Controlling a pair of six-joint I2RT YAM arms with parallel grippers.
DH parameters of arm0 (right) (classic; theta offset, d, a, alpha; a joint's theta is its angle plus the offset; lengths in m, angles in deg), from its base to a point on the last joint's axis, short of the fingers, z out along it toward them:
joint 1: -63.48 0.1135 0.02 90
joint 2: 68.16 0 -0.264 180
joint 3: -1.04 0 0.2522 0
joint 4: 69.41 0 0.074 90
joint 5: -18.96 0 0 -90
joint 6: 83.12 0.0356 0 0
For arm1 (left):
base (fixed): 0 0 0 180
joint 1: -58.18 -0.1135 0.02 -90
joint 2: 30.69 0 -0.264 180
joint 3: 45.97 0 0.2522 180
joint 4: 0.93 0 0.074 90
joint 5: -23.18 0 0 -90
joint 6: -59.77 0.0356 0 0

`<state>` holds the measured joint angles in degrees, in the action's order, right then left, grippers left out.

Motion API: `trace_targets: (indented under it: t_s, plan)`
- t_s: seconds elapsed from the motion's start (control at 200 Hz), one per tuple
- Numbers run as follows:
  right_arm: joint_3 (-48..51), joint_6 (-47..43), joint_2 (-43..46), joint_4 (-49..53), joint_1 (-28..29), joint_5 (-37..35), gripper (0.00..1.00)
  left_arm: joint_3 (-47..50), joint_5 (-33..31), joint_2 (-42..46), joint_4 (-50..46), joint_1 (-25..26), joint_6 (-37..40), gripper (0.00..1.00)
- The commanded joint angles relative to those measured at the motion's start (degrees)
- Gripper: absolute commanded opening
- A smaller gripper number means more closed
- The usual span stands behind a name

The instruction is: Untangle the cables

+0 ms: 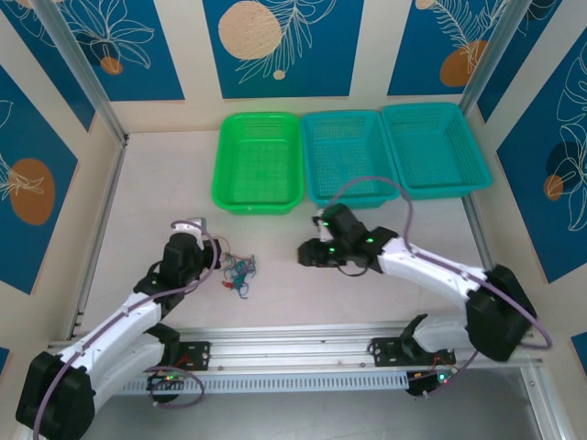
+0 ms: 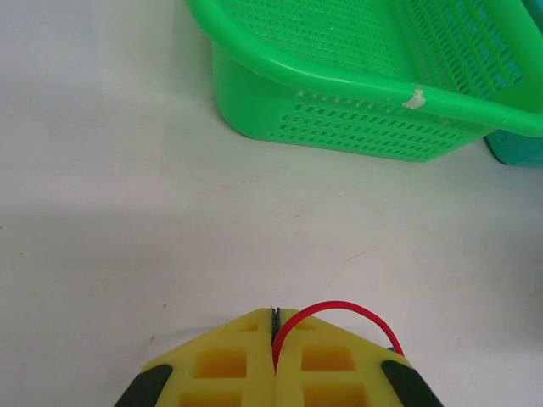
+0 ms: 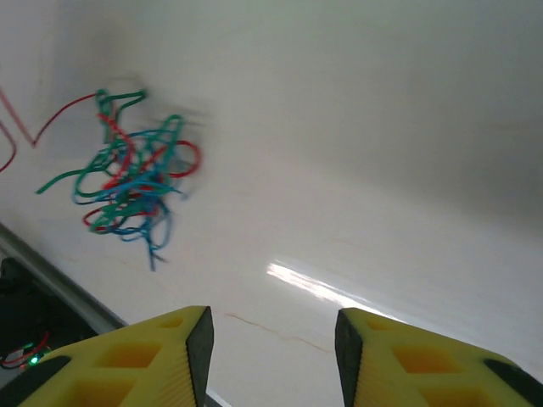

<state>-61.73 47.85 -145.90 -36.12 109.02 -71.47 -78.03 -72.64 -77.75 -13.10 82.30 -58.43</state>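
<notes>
The cables (image 1: 238,271) lie as a small tangle of red, blue and green wires on the white table, left of centre. In the right wrist view the same cables (image 3: 131,174) form a loose knot at the upper left. My left gripper (image 2: 276,326) is shut on a red cable (image 2: 339,309), which loops out from between its yellow fingers to the right. In the top view the left gripper (image 1: 204,240) sits just left of the tangle. My right gripper (image 3: 271,339) is open with nothing between its fingers, a short way from the tangle. From above, the right gripper (image 1: 307,254) hangs right of the tangle.
Three plastic baskets stand in a row at the back: a green basket (image 1: 259,163), a teal basket (image 1: 347,156) and another teal basket (image 1: 433,148). The green basket (image 2: 356,85) is close ahead of my left gripper. A metal rail (image 1: 303,344) runs along the near edge.
</notes>
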Motion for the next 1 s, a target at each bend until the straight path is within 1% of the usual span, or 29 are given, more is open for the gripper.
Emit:
trace_targets:
  t_s: [0.0, 0.04, 0.105, 0.16, 0.22, 0.28, 0.335, 0.405, 0.475, 0.54, 0.59, 0.63, 0.67, 0.7, 0.735, 0.785, 0.83, 0.9, 0.99]
  plan:
    - [-6.77, 4.50, -9.87, -4.59, 6.73, 0.43, 0.49, 0.70, -1.97, 1.84, -1.08, -0.30, -0.87, 0.00]
    - [-9.81, 5.18, -14.18, -5.85, 8.67, 0.88, 0.50, 0.81, -2.00, 1.97, -0.92, -0.30, -0.82, 0.00]
    - [-14.71, 5.66, -20.37, -7.38, 10.69, 3.35, 0.57, 0.74, -1.91, 1.83, -0.84, -0.30, -0.73, 0.00]
    - [-17.96, 5.93, -24.86, -8.34, 11.89, 5.79, 0.65, 0.64, -1.75, 1.80, -0.88, -0.35, -0.53, 0.00]
    - [-20.68, 6.96, -28.50, -8.15, 12.81, 6.48, 0.74, 0.55, -1.63, 1.88, -0.88, -0.30, -0.46, 0.00]
    - [-22.17, 8.20, -31.00, -7.55, 13.39, 5.50, 0.76, 0.55, -1.54, 1.99, -0.88, -0.30, -0.27, 0.00]
    - [-23.06, 9.14, -33.04, -6.45, 13.31, 4.35, 0.75, 0.64, -1.81, 2.17, -0.96, -0.30, -0.23, 0.00]
    - [-23.30, 10.34, -34.70, -5.55, 12.79, 3.16, 0.70, 0.72, -2.00, 2.18, -0.94, -0.30, -0.24, 0.00]
    - [-22.18, 11.67, -35.82, -7.40, 11.74, 4.24, 0.66, 0.72, -2.23, 2.24, -0.89, -0.32, -0.32, 0.00]
    - [-20.86, 12.62, -36.37, -9.10, 10.74, 5.86, 0.57, 0.65, -2.35, 2.23, -0.88, -0.30, -0.34, 0.00]
    - [-20.02, 13.96, -36.38, -9.07, 10.08, 5.30, 0.43, 0.56, -2.68, 2.31, -0.97, -0.30, -0.17, 0.00]
    - [-18.84, 15.34, -35.97, -9.26, 9.52, 4.57, 0.29, 0.30, -3.35, 2.48, -1.50, -0.30, -0.02, 0.00]
    - [-17.01, 16.77, -35.03, -10.07, 8.87, 3.76, 0.18, -0.01, -4.48, 2.89, -2.40, -0.32, 0.01, 0.00]
    - [-15.14, 17.82, -34.04, -11.31, 8.32, 3.50, 0.08, -0.27, -5.72, 3.17, -3.29, -0.38, -0.31, 0.00]
    - [-12.62, 18.78, -32.51, -13.52, 7.72, 3.66, 0.00, -0.50, -7.31, 3.63, -4.30, -0.50, -1.08, 0.00]
    - [-9.20, 19.53, -30.24, -15.53, 6.76, 3.79, 0.00, -0.50, -8.82, 4.00, -5.15, -0.77, -2.19, 0.00]
    - [-6.62, 19.39, -27.66, -15.31, 5.95, 3.32, 0.00, -0.42, -9.49, 4.07, -5.34, -1.29, -3.24, 0.00]
    - [-3.20, 18.11, -23.25, -12.40, 4.46, 1.44, 0.00, -0.49, -9.64, 3.66, -5.53, -2.48, -4.09, 0.00]
    - [1.77, 16.72, -17.24, -7.16, 1.06, -1.54, 0.00, -1.10, -9.57, 3.12, -6.66, -4.34, -3.98, 0.00]
